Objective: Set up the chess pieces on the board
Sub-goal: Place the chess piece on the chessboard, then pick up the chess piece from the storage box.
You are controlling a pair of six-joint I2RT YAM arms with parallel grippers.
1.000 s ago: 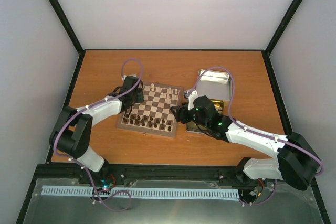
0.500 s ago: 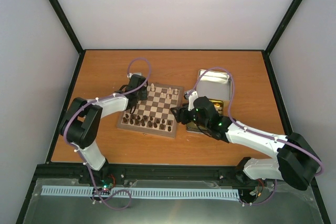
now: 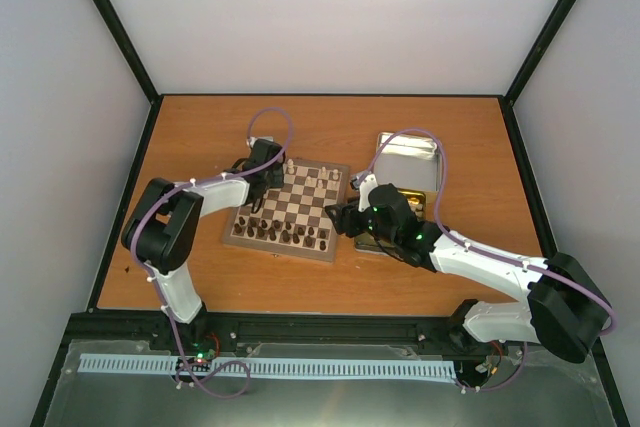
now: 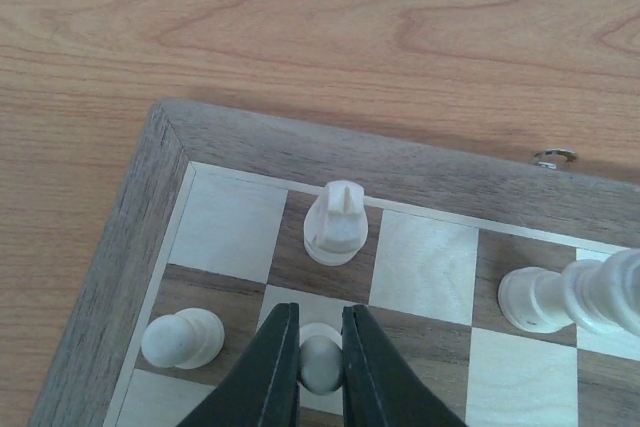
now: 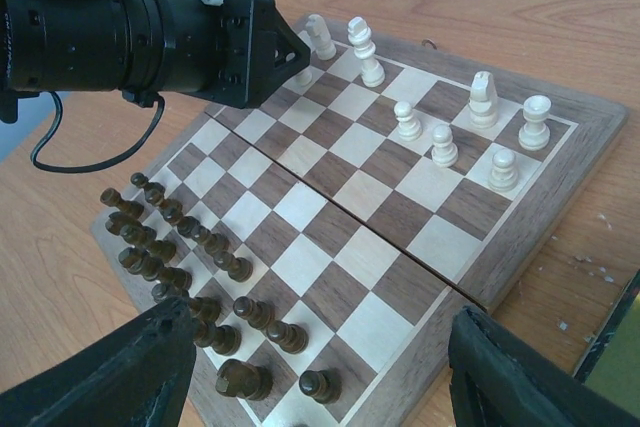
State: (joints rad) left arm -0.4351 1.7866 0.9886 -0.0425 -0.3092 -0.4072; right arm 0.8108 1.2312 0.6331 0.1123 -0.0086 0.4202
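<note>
Clenching a cream pawn (image 4: 320, 365) upright at the bottom centre of the left wrist view, the left jaws are holding it over the light square directly below the knight (image 4: 337, 224), near the board's (image 4: 150, 217) upper left corner. The right jaws are hanging wide apart and empty at the board's right edge, so the left arm (image 3: 205, 192) is sitting nearer that square.
</note>
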